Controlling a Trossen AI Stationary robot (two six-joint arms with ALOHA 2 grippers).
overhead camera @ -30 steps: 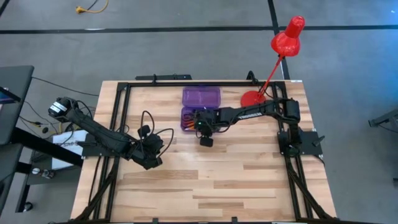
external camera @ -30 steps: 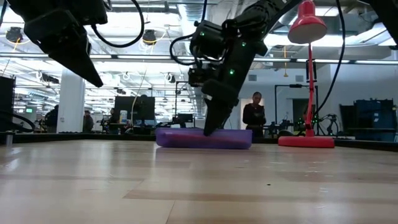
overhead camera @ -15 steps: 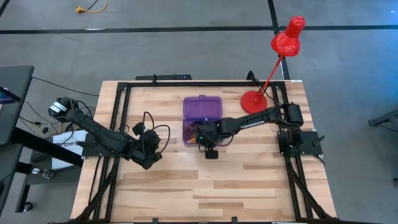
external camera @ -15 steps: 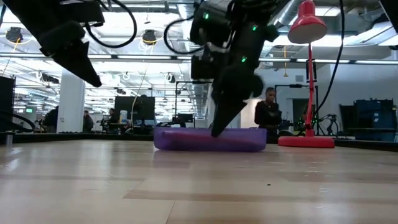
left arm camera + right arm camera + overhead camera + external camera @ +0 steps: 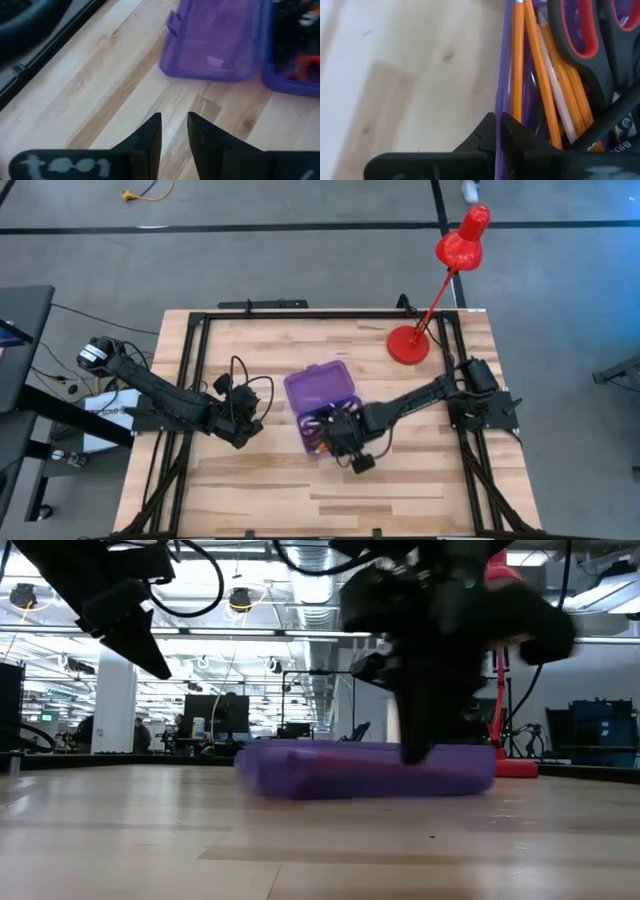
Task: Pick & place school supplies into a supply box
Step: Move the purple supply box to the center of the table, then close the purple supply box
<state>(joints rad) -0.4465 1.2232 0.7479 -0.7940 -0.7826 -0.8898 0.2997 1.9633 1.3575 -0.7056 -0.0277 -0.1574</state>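
The supply box (image 5: 320, 392) is a purple case lying open on the table's middle, its lid toward the far edge. Its tray holds orange pencils (image 5: 520, 60), red-handled scissors (image 5: 585, 35) and dark pens. My right gripper (image 5: 341, 441) stands over the tray's near side, shut on the tray's wall. It reaches down to the box (image 5: 360, 770) in the low view (image 5: 415, 748). My left gripper (image 5: 241, 430) hovers above the table left of the box, its fingers (image 5: 150, 135) a narrow gap apart with nothing between them. The box's lid (image 5: 215, 40) lies ahead of it. My right gripper pinches the tray's long wall (image 5: 501, 85), the one beside the pencils, with one finger inside the tray and one outside. The fingers come from above, pointing steeply down. The box rests flat on the table.
A red desk lamp stands on its round base (image 5: 408, 343) at the far right of the table. A black frame (image 5: 190, 360) runs along the table's edges. Bare wood lies near and left of the box.
My right gripper has swung toward the table's near edge and dragged the open box with it. The box has slid along the table from near the far edge to the middle and has turned a little. My left gripper has stayed about where it was.
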